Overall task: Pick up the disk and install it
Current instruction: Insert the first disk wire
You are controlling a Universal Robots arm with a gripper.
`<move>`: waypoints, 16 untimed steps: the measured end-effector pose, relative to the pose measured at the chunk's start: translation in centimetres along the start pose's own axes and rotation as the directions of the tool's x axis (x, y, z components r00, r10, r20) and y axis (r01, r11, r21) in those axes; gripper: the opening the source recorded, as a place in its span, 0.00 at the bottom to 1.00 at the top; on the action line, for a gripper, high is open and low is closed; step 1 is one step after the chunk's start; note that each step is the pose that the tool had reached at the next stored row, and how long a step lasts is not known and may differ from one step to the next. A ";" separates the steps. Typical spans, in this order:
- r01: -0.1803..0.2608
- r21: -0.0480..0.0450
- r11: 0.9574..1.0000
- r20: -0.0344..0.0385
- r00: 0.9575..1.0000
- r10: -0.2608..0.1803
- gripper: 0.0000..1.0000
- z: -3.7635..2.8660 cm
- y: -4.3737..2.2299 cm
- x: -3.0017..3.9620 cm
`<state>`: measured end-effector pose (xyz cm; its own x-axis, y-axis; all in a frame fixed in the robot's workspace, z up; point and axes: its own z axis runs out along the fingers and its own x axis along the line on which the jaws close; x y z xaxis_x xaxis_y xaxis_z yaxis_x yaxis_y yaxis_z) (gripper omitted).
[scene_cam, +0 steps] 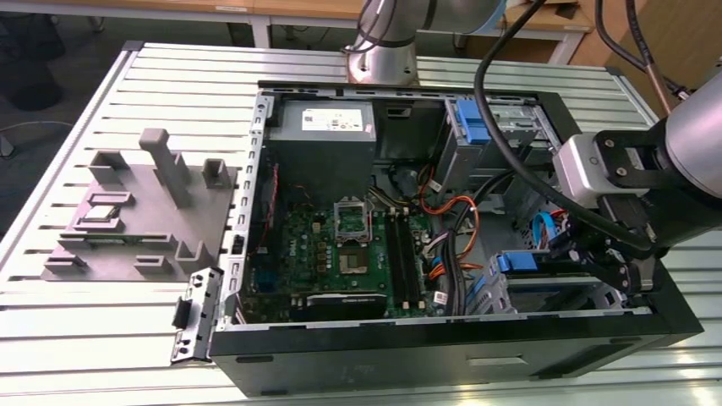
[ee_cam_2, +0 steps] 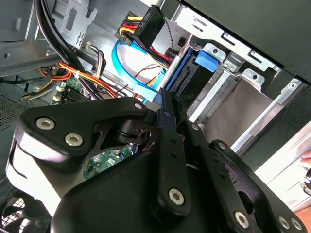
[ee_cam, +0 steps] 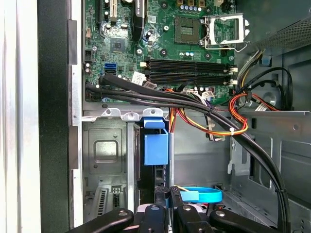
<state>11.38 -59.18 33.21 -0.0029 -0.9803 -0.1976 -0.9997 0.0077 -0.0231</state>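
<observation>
Grey metal disk [ee_cam: 155, 148] in blue plastic carrier sat nearly home in the black case's [scene_cam: 451, 355] four-o'clock bay [scene_cam: 530, 292]; gripper [ee_cam: 168, 193], narrowed shut, at its end.

Black pincer [ee_cam_2: 167, 99] in the foreground, pointed at and close to the blue-framed edge of the disk [ee_cam_2: 187, 80], set in the silver drive bay [ee_cam_2: 243, 73]. Just beside the disk, a looped blue flat cable [ee_cam_2: 138, 83] and a black connector [ee_cam_2: 146, 24] with yellow, red and black wires. Behind the pincer's linkage, part of a green circuit board [ee_cam_2: 104, 162] and an orange-and-yellow wire bundle [ee_cam_2: 77, 73].
</observation>
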 end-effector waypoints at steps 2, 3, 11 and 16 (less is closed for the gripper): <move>0.000 0.000 1.000 0.000 1.000 0.000 0.16 0.00 0.00 0.00; 0.000 0.000 1.000 0.000 1.000 0.000 0.16 0.02 0.00 0.00; 0.000 0.000 1.000 0.000 1.000 0.000 0.16 0.29 0.01 0.06; 0.000 0.000 1.000 0.000 1.000 0.000 0.16 0.29 0.00 0.06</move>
<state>11.38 -59.19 32.91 -0.0029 -0.9803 -0.1975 -0.9997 0.0076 -0.0232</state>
